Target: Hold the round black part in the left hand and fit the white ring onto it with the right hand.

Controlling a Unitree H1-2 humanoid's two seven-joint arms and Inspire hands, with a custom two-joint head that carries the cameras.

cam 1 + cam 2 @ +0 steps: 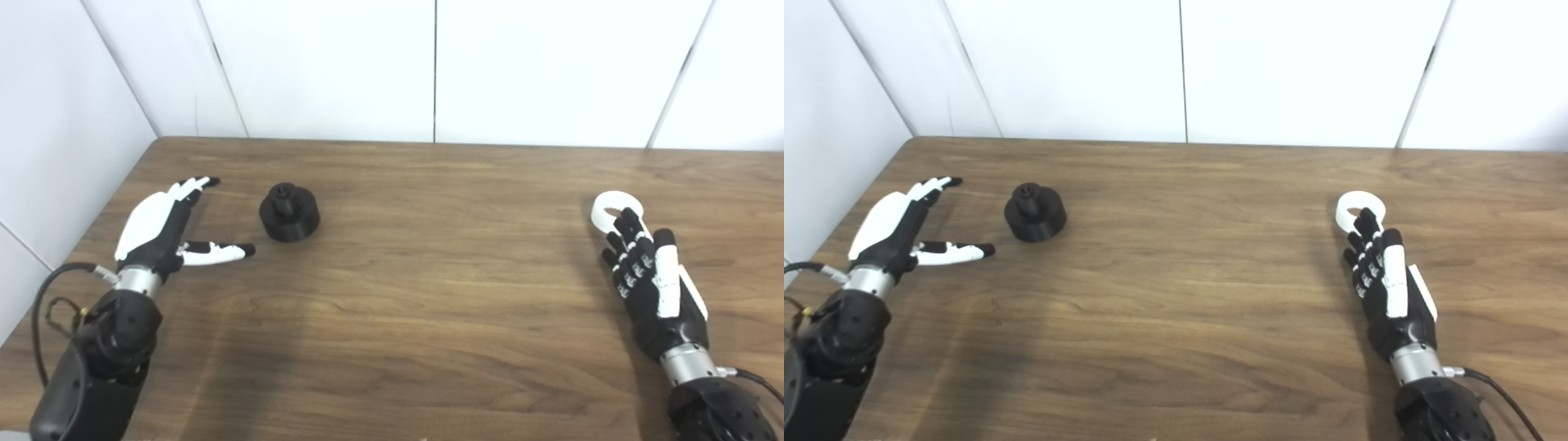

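White ring [615,210] lies at right hand's [653,283] fingertips [629,218] on the table [429,294].

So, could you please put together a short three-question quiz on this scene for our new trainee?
1. True or false: the left hand is already holding the round black part.
2. Multiple choice: where is the white ring? A) fitted on the black part; B) lying on the table at the fingertips of the right hand; C) lifted clear of the table.
3. Fill in: the black part stands just to the ____ of the left hand, as seen in the picture.

Key
1. False: the hand is open beside it, with a gap between them.
2. B. Whether the fingertips touch the ring cannot be told.
3. Right.
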